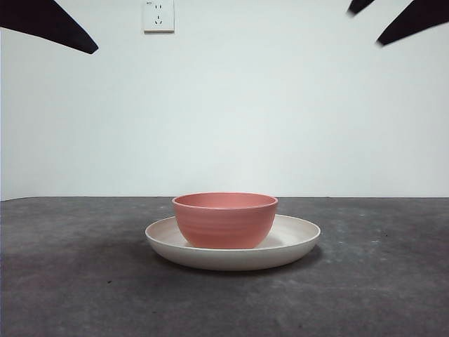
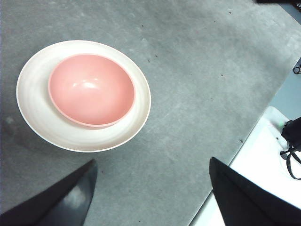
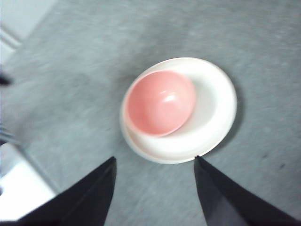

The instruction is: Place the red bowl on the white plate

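1. Front view: nearest the cam is the white plate (image 1: 298, 242), flat on the dark grey table (image 1: 70, 281), roughly mid-frame. Red bowl (image 1: 225, 219) sits upright on the plate, a bit left of the plate's centre, its base inside the rim. Wall socket (image 1: 158, 15) is high on the white wall behind. Black arm tips show at both top corners, well above the dishes; no telling here which arm is which.
2. Left wrist view: left gripper (image 2: 150, 193) hangs above bare table, jaws spread wide, nothing between them, clear of the dishes. Red bowl (image 2: 91, 89) rests in the white plate (image 2: 33, 113), off-centre, close to one side of the rim.
3. Right wrist view (blurry): right gripper (image 3: 155, 193) also has jaws wide apart and holds nothing, up above the table (image 3: 263, 28), not touching anything. Red bowl (image 3: 160, 102) lies inside the white plate (image 3: 216, 113), again off-centre toward one rim edge.
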